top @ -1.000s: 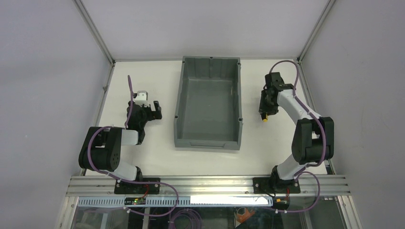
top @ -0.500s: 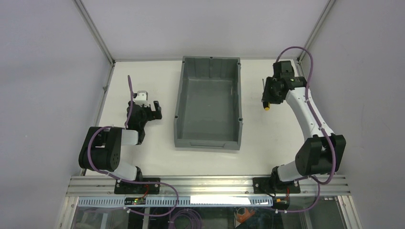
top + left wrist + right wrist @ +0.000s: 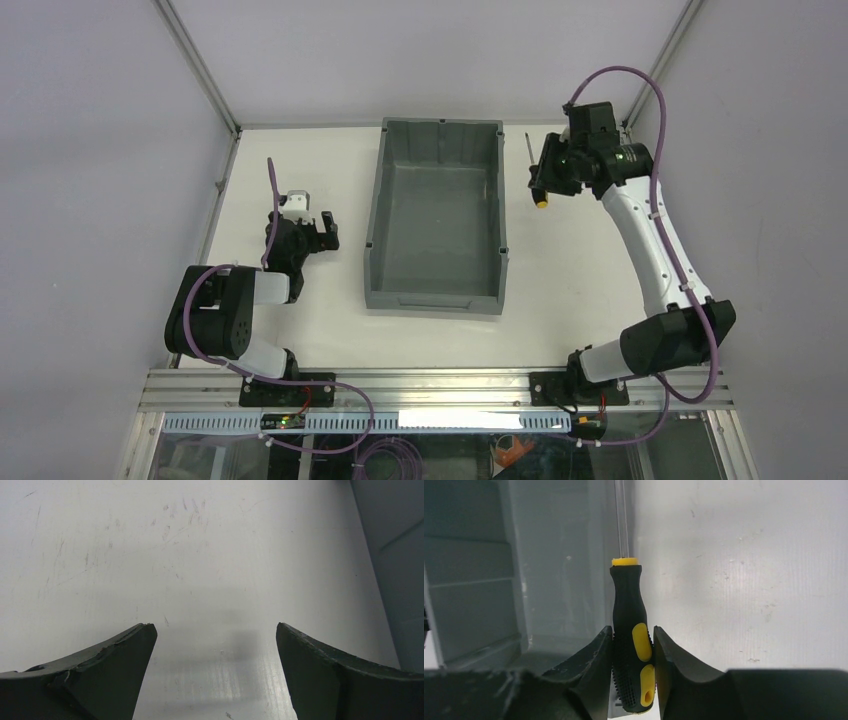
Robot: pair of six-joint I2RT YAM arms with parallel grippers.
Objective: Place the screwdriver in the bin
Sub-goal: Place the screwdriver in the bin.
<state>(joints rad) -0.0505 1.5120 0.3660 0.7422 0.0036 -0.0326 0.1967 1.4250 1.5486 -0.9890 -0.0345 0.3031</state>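
My right gripper (image 3: 633,632) is shut on the black-and-yellow handle of the screwdriver (image 3: 630,605), whose thin shaft points away from the wrist. In the top view that gripper (image 3: 546,180) hangs in the air just right of the bin's far right wall, the screwdriver (image 3: 538,178) lying along it, yellow butt end nearest me. The grey bin (image 3: 383,215) stands mid-table with nothing inside. In the right wrist view the bin's outer wall (image 3: 479,580) fills the left side. My left gripper (image 3: 318,228) rests open, low over the table left of the bin.
White enclosure walls and aluminium posts (image 3: 198,70) close in the table on three sides. The bin's wall (image 3: 400,555) shows at the right edge of the left wrist view, beyond scratched white tabletop (image 3: 200,555). The right arm's purple cable (image 3: 640,90) loops above its wrist.
The right arm has stretched out, carrying the screwdriver up, farther back and leftward toward the bin's far right wall. The left arm has not moved.
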